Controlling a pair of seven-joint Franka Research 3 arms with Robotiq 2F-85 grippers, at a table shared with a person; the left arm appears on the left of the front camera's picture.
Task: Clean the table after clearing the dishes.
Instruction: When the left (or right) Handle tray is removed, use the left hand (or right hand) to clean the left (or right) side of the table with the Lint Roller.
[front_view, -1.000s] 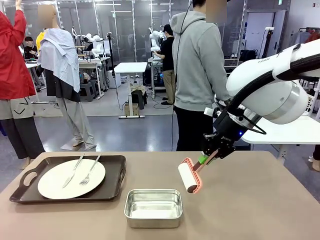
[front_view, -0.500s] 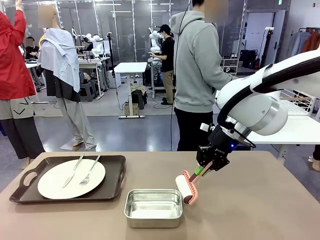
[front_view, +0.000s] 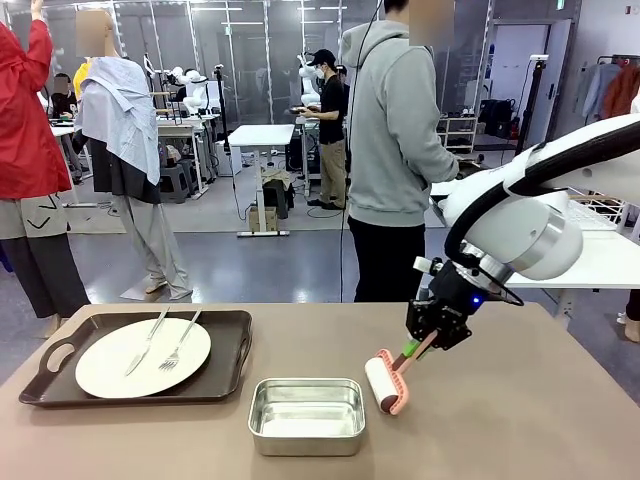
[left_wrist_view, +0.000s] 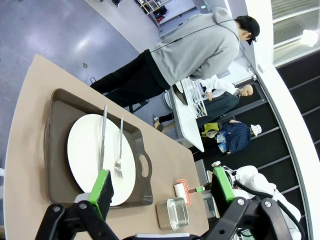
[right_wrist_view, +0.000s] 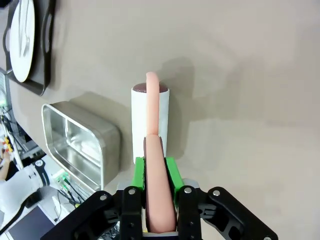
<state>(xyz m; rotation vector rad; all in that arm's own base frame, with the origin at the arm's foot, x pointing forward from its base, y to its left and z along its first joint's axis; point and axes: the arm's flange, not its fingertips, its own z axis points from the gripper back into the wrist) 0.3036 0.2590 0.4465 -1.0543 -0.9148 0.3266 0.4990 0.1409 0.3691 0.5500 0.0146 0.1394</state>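
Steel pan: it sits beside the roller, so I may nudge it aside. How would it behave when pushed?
The pan looks thin-walled and empty, so probably light. With a flat base and low walls on the smooth table, it would likely slide rather than tip. Its shiny rim may be slippery to pinch.

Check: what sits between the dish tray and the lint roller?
Front view: the steel pan sits between the tray and the roller, a little nearer the camera; the rest is bare table.
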